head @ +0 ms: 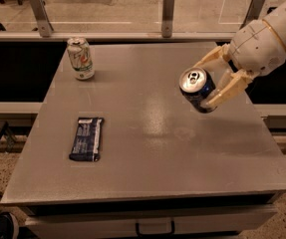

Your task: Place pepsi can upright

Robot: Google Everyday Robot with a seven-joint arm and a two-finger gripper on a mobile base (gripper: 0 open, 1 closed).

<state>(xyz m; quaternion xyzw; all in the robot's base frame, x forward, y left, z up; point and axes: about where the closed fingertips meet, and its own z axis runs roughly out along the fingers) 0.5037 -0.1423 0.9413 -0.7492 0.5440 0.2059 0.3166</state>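
The pepsi can (198, 89) is dark blue with a silver top. It is held in the air above the right half of the grey table (147, 133), tilted with its top facing the camera and up-left. My gripper (207, 81) comes in from the upper right on a white arm and is shut on the can, one cream finger (211, 59) above it and one finger (226, 91) at its lower right. The can does not touch the table.
A white-and-green can (80, 58) stands upright at the table's back left. A flat dark blue snack wrapper (86, 138) lies at the front left. A glass barrier with metal posts (167, 14) runs behind the table.
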